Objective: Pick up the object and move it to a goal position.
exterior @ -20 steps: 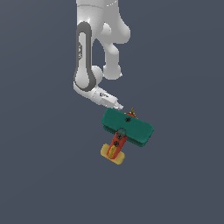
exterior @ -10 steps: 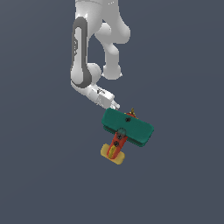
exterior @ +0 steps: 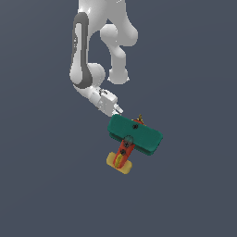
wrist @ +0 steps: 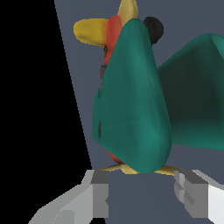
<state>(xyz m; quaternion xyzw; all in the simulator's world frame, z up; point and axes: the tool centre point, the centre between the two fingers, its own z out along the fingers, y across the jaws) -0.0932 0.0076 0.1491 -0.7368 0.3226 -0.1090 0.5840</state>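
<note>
The toy airplane (exterior: pixel 134 139) lies on the plain grey surface (exterior: pixel 194 194), a little below the middle of the exterior view, with its teal-green wing (exterior: pixel 135 133) running slantwise, the red-orange body (exterior: pixel 124 152) crossing under it, the yellow tail (exterior: pixel 119 163) toward the bottom of that view and the tan propeller (exterior: pixel 140 118) peeking out beyond the wing's far edge. The claw (exterior: pixel 117 110) sits just beside the wing's end on the exterior view's left, tilted down toward it from the white arm (exterior: pixel 85 69). In the wrist view the claw (wrist: pixel 142 188) has its 2 fingers (wrist: pixel 100 192) spread apart with open grey surface between them, and the wing (wrist: pixel 133 100) looms large just ahead of the tips (no part of the plane sits between the fingers there). So, as I judge it, the task is at an early stage: the approach is nearly made, but nothing is grasped, the plane is not yet lifted, and the carry to the goal is all still to do. No goal marker shows in either view, so where it must end up cannot be told from here. What remains is to bring the fingers around a graspable part, close, lift and move.
</note>
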